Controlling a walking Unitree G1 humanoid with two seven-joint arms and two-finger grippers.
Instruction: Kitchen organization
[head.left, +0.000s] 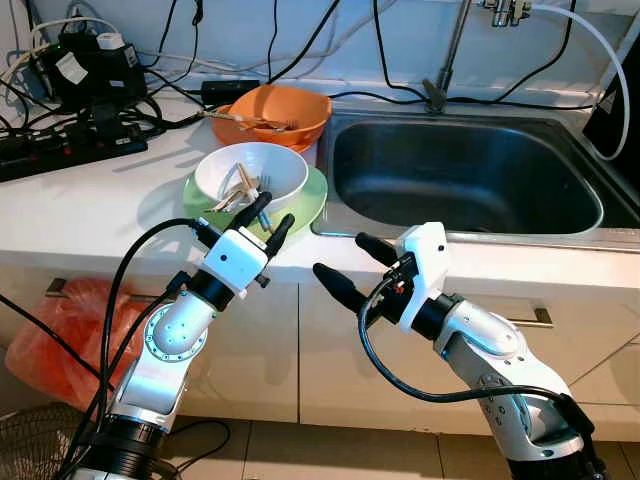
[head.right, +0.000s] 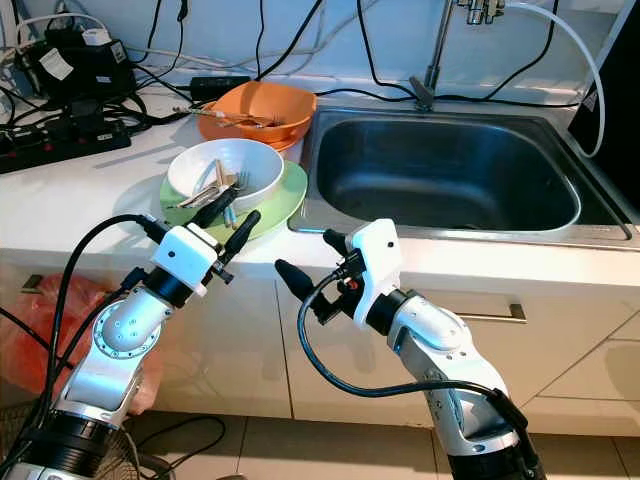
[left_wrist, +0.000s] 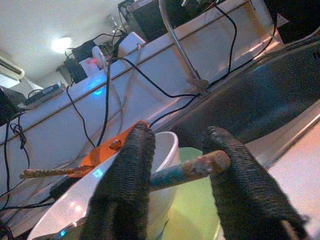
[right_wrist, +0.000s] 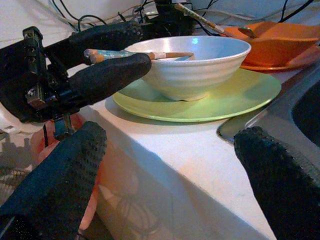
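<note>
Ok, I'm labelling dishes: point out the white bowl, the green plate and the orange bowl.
white bowl (head.left: 285, 170), left eye view, inner wall.
green plate (head.left: 312, 192), left eye view, right rim.
orange bowl (head.left: 300, 104), left eye view, inner wall.

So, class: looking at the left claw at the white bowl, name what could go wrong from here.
1. The left claw brackets a utensil handle sticking out of the white bowl; pulling it could tip the bowl.
2. The green plate sits near the counter edge and could slide off.
3. The open right claw hangs close by; the arms could collide.
</note>
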